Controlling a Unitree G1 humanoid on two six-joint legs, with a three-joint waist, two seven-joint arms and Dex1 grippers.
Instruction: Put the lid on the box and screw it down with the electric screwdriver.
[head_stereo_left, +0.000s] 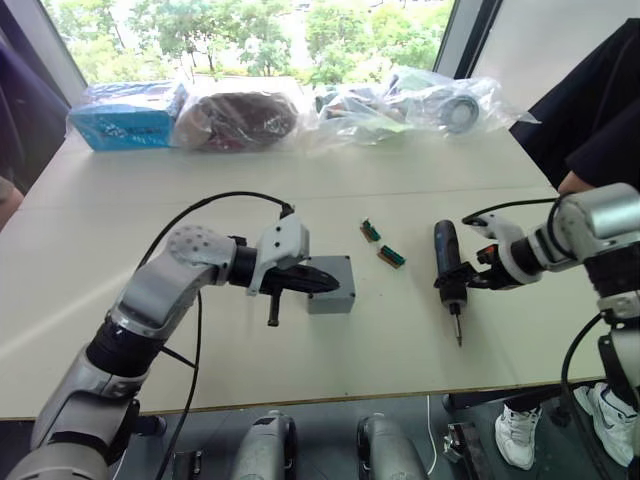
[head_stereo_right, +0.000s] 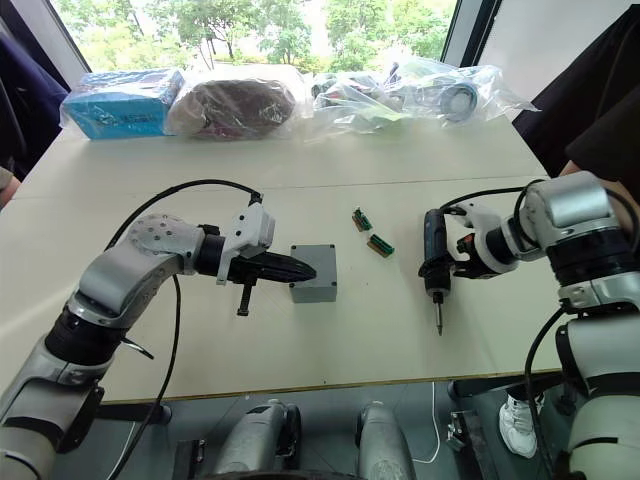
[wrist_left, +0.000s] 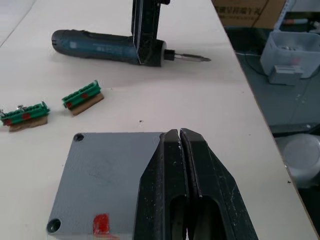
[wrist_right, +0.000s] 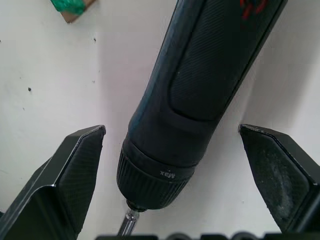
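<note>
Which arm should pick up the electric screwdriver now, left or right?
Right. The right gripper is open with a finger on each side of the electric screwdriver. The left gripper is shut, resting over the lid.

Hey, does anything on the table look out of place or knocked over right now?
Nothing stands out. The lid sits square on the box, the electric screwdriver lies flat between the open right gripper fingers, and two green connector pieces lie beside it.
</note>
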